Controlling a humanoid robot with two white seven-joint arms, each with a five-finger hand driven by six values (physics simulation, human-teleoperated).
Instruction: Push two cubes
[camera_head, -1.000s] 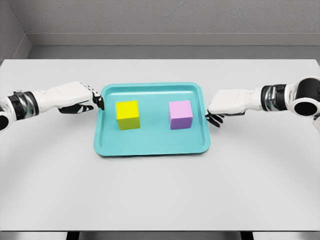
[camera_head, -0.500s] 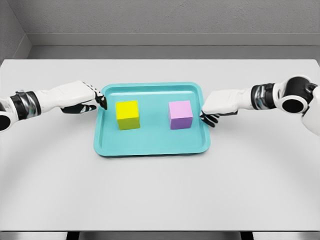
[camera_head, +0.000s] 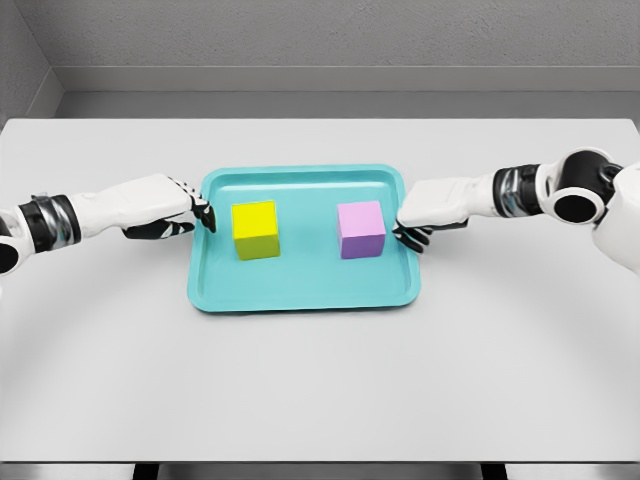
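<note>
Yellow cube (camera_head: 256, 230) and lilac cube (camera_head: 361, 229) sit upright, apart, in the teal tray (camera_head: 300, 290); my left hand (camera_head: 160, 205) and right hand (camera_head: 432, 206) flank them, fingers loosely extended, empty.

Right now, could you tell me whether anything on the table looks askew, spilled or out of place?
Nothing stands out. The yellow cube and purple cube sit upright and apart in the teal tray, which lies square on the table. The left hand and right hand flank the tray.
</note>
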